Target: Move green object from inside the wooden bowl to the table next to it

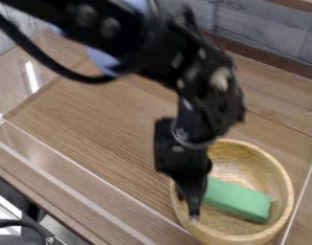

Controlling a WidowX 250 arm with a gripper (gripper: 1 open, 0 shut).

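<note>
Gripper at the bowl's left rim, green block still inside.

The gripper (194, 206) points down with fingers closed, seemingly on nothing, though blur hampers judgement; the green block (238, 201) lies just right of them in the wooden bowl (284, 172) on the table (82, 115).

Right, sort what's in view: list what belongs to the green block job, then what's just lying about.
Belongs to the job:
- green object, lying inside the bowl
- wooden bowl
- table, where the block should end up
- gripper, pointing down at the bowl's left side

Just lying about:
- clear acrylic walls round the table; nothing else loose visible
</note>
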